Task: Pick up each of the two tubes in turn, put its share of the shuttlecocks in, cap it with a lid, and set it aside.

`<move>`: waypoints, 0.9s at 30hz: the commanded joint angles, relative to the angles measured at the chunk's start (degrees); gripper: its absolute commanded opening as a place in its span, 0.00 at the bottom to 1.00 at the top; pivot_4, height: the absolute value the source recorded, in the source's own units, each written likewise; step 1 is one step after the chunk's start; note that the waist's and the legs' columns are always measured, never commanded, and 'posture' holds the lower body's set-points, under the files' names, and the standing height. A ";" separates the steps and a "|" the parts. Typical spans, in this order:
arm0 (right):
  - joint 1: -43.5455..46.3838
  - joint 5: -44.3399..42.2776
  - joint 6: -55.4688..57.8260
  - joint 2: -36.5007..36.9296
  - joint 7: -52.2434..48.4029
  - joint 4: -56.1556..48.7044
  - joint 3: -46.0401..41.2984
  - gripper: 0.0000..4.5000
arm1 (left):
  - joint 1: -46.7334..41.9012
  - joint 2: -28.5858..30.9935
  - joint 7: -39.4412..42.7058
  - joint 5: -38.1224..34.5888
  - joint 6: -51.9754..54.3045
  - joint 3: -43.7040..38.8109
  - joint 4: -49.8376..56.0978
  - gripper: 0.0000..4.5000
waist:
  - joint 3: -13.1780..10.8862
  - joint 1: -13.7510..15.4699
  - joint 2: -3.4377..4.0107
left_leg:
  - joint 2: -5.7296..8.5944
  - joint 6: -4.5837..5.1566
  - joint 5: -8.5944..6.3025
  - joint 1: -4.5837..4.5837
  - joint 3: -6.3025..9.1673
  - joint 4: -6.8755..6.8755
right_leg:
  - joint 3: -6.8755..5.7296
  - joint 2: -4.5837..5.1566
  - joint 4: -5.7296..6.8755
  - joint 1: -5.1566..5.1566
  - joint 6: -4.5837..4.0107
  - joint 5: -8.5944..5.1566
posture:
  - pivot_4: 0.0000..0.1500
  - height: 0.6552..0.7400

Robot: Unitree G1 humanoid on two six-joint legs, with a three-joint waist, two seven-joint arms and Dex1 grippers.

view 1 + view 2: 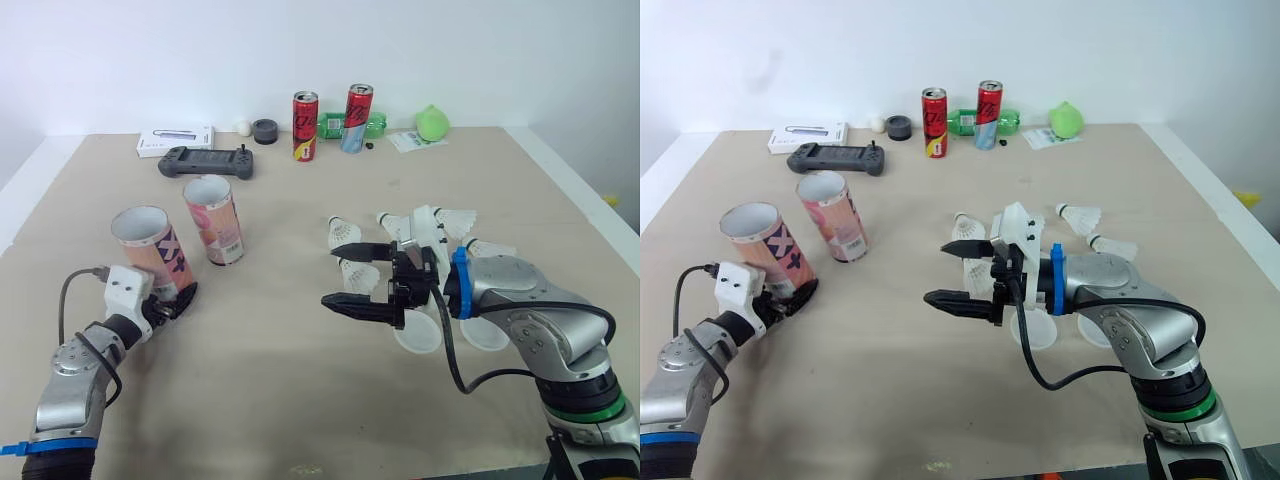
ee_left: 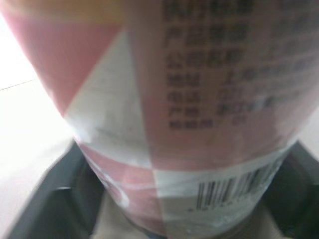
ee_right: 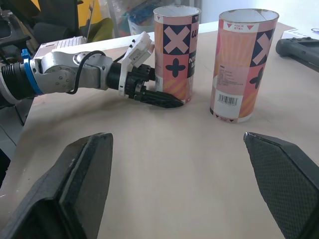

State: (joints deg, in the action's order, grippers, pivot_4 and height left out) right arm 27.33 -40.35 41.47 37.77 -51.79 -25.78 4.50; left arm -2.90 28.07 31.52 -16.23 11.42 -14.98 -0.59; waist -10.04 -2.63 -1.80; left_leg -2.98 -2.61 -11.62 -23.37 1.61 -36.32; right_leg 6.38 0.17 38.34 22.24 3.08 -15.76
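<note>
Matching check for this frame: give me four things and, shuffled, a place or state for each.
1. near tube
2. right end effector
3. game controller
4. white lids

A. at the far side, beside the white box
B. open and empty, above the table
C. gripped at its base by the left end effector
D. lying flat by the right wrist

Pairs: 1-C, 2-B, 3-A, 4-D

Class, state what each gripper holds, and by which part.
The left gripper grips the nearer pink patterned cardboard tube near its base; the right gripper is open, holding nothing.
</note>
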 commanded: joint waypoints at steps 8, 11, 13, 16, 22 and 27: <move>-12.54 1.91 3.64 2.15 9.84 -10.36 -4.11 1.00 | 3.66 2.58 -4.42 5.92 -5.47 -1.71 1.88 0.85 | 0.02 0.01 0.02 | 0.00 -0.01 0.00 -0.01 0.01 0.04 | 0.00 0.00 -0.01 0.00 -0.01 -0.07 | 1.00 1.00; -17.45 6.82 4.89 -0.81 18.06 -10.76 -0.80 1.00 | 4.98 5.01 -7.03 12.11 -11.23 -1.25 3.50 0.85 | 0.02 -0.19 0.02 | 0.00 -0.01 -0.01 -0.04 -0.05 0.14 | 0.07 0.02 -0.03 0.10 0.00 -0.11 | 1.00 1.00; -17.24 9.38 5.34 -4.15 22.71 -9.11 1.38 1.00 | 5.43 6.25 -8.15 15.11 -14.19 -0.82 3.28 0.85 | 0.01 -0.29 0.03 | -0.03 -0.01 -0.01 0.00 -0.15 0.25 | 0.11 0.01 -0.02 0.17 -0.07 -0.08 | 1.00 1.00; -15.20 11.87 6.62 -10.18 29.69 -5.47 2.45 1.00 | 6.46 8.63 -9.51 20.04 -19.17 -0.07 3.30 0.85 | 0.01 -0.22 -0.03 | -0.09 -0.03 0.01 0.01 -0.09 0.34 | 0.09 -0.08 -0.03 0.20 -0.14 -0.09 | 1.00 1.00; -12.96 15.47 6.30 -17.57 35.82 -1.03 2.75 1.00 | 7.64 12.33 -13.02 29.19 -26.49 1.04 3.93 0.85 | 0.01 -0.04 -0.14 | -0.06 -0.28 0.15 -0.58 -0.27 0.49 | 0.13 0.06 -0.09 0.88 -0.13 0.02 | 1.00 1.00; -11.57 17.85 5.94 -20.95 38.78 2.53 1.68 0.89 | 8.01 12.43 -14.98 32.54 -28.11 1.45 4.75 0.83 | 0.01 -0.07 -0.14 | -0.05 -0.28 0.15 -0.87 -0.23 0.57 | 0.11 0.07 -0.09 1.12 -0.46 0.21 | 1.00 1.00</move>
State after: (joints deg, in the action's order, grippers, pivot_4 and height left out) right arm 14.79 -23.19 48.18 16.87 -13.60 -22.84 7.37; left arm 4.87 40.01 17.71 15.65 -15.55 -13.26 2.15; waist -10.02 -2.71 -1.94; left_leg -3.03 -2.90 -11.47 -24.24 1.38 -35.74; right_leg 6.49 0.24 38.25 23.37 2.62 -15.56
